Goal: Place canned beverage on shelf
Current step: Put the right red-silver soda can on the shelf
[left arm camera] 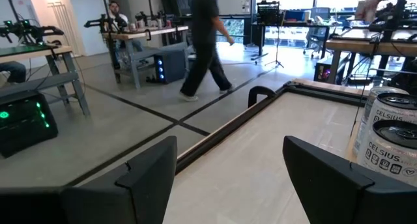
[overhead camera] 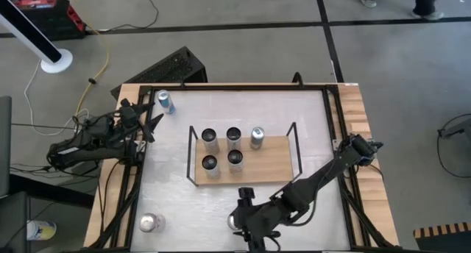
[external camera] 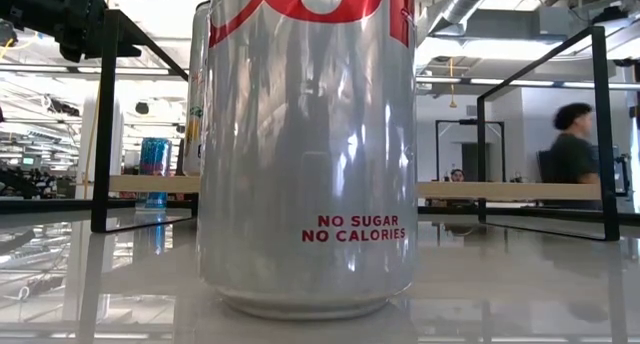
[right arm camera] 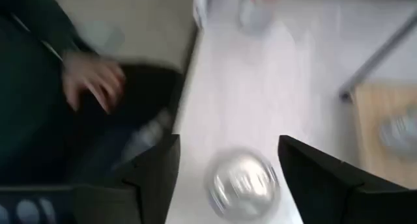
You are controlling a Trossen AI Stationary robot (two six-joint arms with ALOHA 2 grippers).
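Note:
The shelf (overhead camera: 272, 163), a light-wood board in a black wire frame, stands mid-table with several cans upright on it. A silver can (overhead camera: 233, 222) stands on the white table close to the near edge; the low view shows it large (external camera: 305, 144). My right gripper (overhead camera: 238, 216) is open above it, pointing down, with its fingers still well above the can's top (right arm camera: 242, 182). My left gripper (overhead camera: 151, 124) is open and empty at the table's left side, near a blue can (overhead camera: 166, 102) that stands on the table.
Another silver can (overhead camera: 151, 222) stands at the near left corner. Black rails (overhead camera: 327, 120) run round the table. A person's hand (right arm camera: 91, 81) shows beyond the near edge. People (left arm camera: 205, 42) move in the room behind.

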